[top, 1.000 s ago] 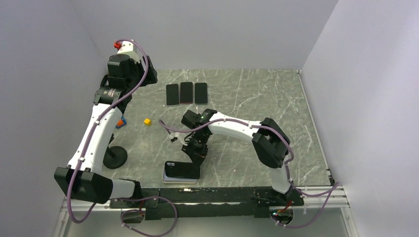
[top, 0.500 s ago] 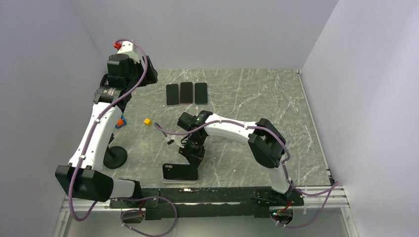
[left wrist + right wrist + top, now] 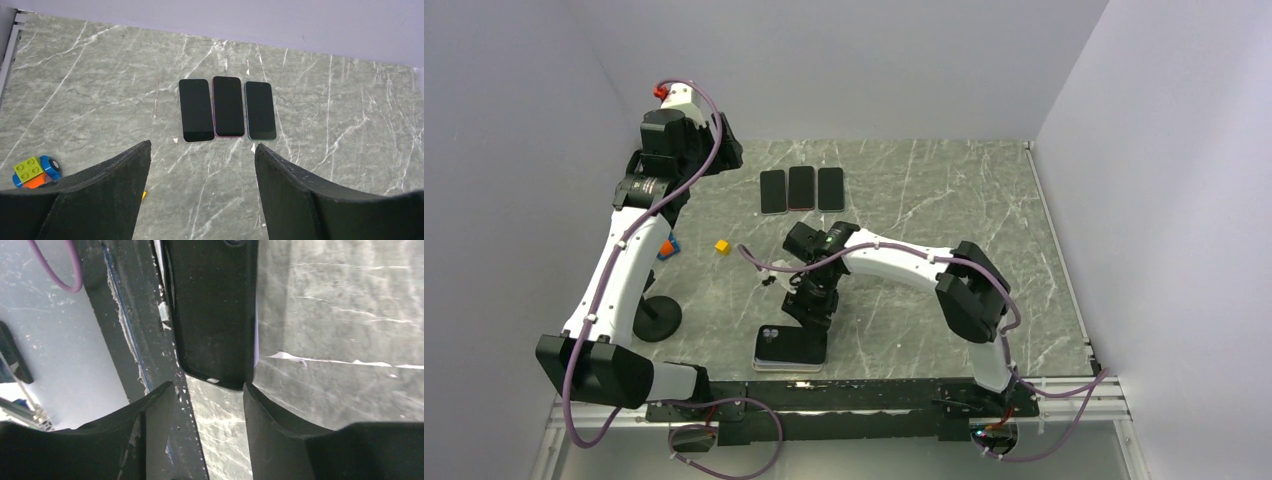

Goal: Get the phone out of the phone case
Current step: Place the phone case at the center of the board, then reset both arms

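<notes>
R gripper clamped shut a sec ago, now roughly half-parted w/ nothing held, tips straddling one end of the phone case w/o clear contact. Means grip released, prob. to re-grip; extraction not done. Case flat at front edge of table, camera cut-out up, pale rim along one side; phone prob. still inside, can't tell it from case. L gripper wide open, empty, high at far left. Three loose phones in a row at back.
</notes>
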Robot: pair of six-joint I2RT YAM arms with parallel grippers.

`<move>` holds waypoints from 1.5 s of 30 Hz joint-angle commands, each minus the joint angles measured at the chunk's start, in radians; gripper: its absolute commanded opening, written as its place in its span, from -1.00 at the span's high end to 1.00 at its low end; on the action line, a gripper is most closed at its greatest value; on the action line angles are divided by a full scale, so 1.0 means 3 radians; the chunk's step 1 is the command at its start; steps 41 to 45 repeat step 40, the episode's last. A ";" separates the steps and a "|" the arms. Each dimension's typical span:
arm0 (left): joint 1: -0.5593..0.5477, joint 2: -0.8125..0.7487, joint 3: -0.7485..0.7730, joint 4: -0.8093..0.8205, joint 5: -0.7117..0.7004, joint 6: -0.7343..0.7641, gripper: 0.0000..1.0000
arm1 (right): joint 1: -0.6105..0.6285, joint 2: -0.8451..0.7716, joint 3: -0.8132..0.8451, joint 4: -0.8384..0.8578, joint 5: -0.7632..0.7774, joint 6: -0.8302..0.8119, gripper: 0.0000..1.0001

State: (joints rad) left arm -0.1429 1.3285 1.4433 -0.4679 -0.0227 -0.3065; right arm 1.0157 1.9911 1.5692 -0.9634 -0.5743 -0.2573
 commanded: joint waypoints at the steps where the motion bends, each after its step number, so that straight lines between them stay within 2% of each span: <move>1: 0.0021 -0.0026 0.0047 0.0144 0.0046 -0.0037 -0.59 | 0.0018 -0.0320 -0.0038 0.0225 0.0293 0.0078 -0.16; 2: 0.0021 -0.0025 0.0047 0.0141 0.0045 -0.0039 -0.59 | 0.0017 -0.0349 -0.0058 0.0256 0.0368 0.0098 -0.17; 7: 0.0021 -0.0028 0.0038 0.0151 0.0088 -0.0035 -0.59 | 0.0014 -0.0601 -0.0240 0.0533 0.0858 0.0284 -0.88; 9: 0.0021 -0.0028 0.0034 0.0156 0.0120 -0.0037 -0.59 | 0.0005 -0.0757 -0.0361 0.0768 0.1076 0.0394 -0.98; 13: 0.0021 -0.0053 0.0003 0.0206 0.0199 -0.0030 -0.60 | -0.0118 -0.1156 -0.0718 0.1317 0.1714 0.0817 -1.00; 16: 0.0009 -0.0087 -0.0016 0.0242 0.0248 -0.0010 -0.60 | -0.0315 -0.1603 -0.1182 0.1843 0.2232 0.1396 -1.00; 20: -0.0054 -0.0126 -0.0015 0.0240 0.0150 0.0054 -0.61 | -0.0804 -0.2363 -0.1862 0.2381 0.2350 0.2097 -1.00; 22: -0.0098 -0.0146 -0.0037 0.0264 0.0100 0.0091 -0.62 | -0.0977 -0.2695 -0.2075 0.2416 0.2607 0.2305 -1.00; 26: -0.0309 -0.0231 -0.0095 0.0343 0.0035 0.0232 -0.62 | -0.1033 -0.3334 -0.2236 0.2082 0.3622 0.2539 -1.00; 31: -0.0669 -0.0486 -0.0267 0.0574 -0.0282 0.0511 -0.66 | -0.1033 -0.3884 -0.2009 0.1658 0.4519 0.2573 -1.00; 33: -0.0750 -0.0661 -0.0386 0.0704 -0.0337 0.0566 -0.66 | -0.1033 -0.4058 -0.1855 0.1611 0.4625 0.2440 -1.00; 36: -0.0812 -0.1016 -0.0653 0.0912 -0.0431 0.0610 -0.68 | -0.1035 -0.4292 -0.1807 0.1691 0.4505 0.2143 -1.00; 40: -0.0823 -0.1443 -0.1072 0.1110 -0.0559 0.0661 -0.71 | -0.1033 -0.4316 -0.1690 0.1493 0.4507 0.2148 -1.00; 45: -0.0823 -0.1443 -0.1072 0.1110 -0.0559 0.0661 -0.71 | -0.1033 -0.4316 -0.1690 0.1493 0.4507 0.2148 -1.00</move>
